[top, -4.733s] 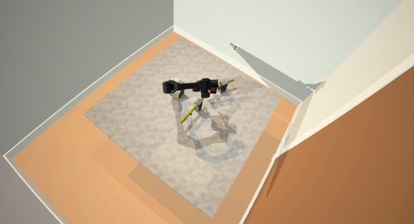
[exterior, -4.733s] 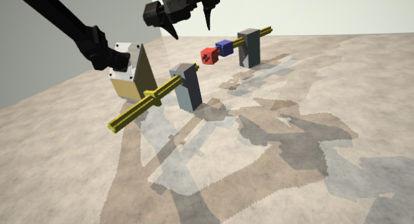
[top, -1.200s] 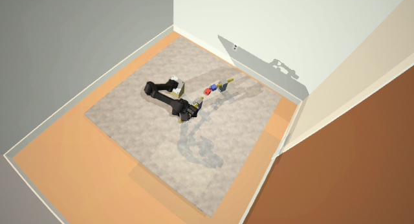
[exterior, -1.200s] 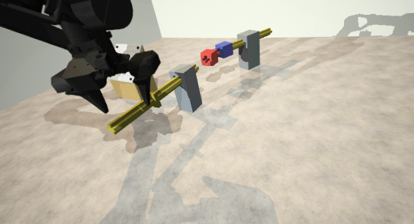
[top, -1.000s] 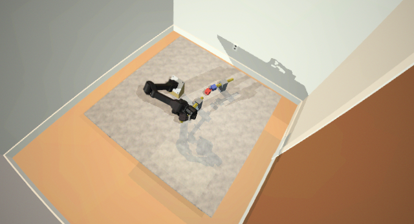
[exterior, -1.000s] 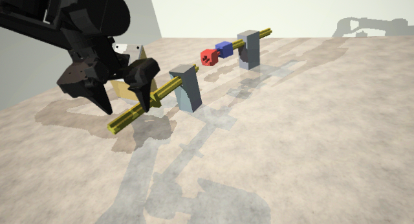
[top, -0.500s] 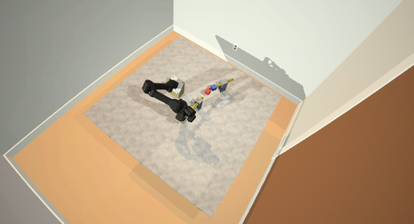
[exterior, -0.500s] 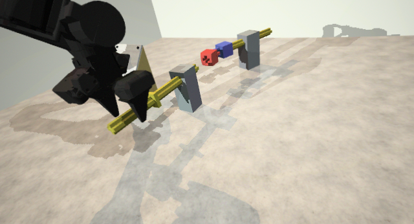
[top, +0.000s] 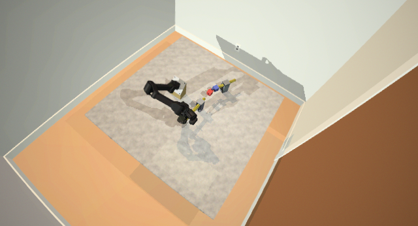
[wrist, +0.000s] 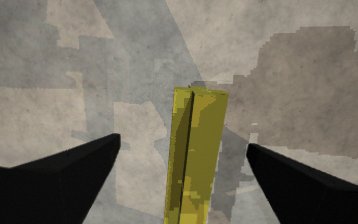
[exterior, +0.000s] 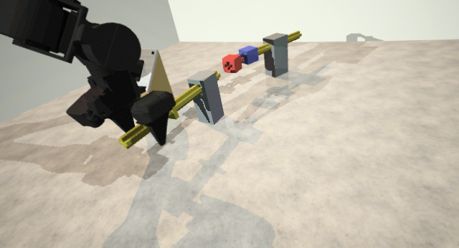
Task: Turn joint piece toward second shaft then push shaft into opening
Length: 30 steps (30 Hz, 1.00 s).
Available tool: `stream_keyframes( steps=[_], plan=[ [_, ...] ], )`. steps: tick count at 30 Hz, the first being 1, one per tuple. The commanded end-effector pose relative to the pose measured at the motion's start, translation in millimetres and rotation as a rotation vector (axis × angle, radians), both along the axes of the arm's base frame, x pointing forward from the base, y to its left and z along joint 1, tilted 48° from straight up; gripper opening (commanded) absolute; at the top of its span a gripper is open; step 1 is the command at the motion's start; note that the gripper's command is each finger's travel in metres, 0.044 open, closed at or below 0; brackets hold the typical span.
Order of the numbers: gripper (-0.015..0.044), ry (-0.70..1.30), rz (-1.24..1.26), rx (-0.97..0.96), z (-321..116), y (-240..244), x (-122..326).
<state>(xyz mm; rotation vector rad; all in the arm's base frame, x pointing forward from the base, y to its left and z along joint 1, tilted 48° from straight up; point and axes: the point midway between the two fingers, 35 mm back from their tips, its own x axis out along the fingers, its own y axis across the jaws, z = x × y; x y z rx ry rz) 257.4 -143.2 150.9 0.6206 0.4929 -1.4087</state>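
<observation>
The red joint piece [top: 209,92] [exterior: 237,62] is hinged to a blue piece [top: 215,88] [exterior: 250,55] on the first yellow shaft [top: 232,80] [exterior: 295,36], in the far grey block [top: 225,86] [exterior: 281,58]. Its cross-shaped opening faces roughly toward the second shaft; exact alignment is hard to tell. The second yellow shaft [top: 196,107] [exterior: 133,136] [wrist: 202,145] runs through the near block [top: 200,106] [exterior: 214,101]. Its inner end stands short of the red piece, with a gap. My gripper [exterior: 146,137] [wrist: 185,144] is open, its fingers on either side of the second shaft's outer part, behind the collar.
The pale and tan box [top: 179,90] [exterior: 161,79] stands by the arm's base, left of the near block in the exterior view. A mottled mat [top: 157,144] [exterior: 323,169] lies under everything. Walls stand beyond the mat, and shadows of the arm and shafts fall across it.
</observation>
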Motion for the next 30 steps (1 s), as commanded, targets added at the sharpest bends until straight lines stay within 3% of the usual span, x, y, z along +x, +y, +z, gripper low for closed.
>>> stream_keyframes(
  steps=[1, 3, 16, 27, 30],
  plan=[
    [0.044, 0.006, 0.005, 0.004, -5.7, -4.0, 0.1],
    [0.044, 0.006, 0.005, 0.004, -6.3, -4.8, 0.1],
    [0.0102, 0.006, 0.005, 0.004, -6.3, -4.8, 0.1],
    [0.0102, 0.006, 0.005, 0.004, -6.3, -4.8, 0.1],
    [0.0067, 0.006, 0.005, 0.004, -6.3, -4.8, 0.1]
  ],
)
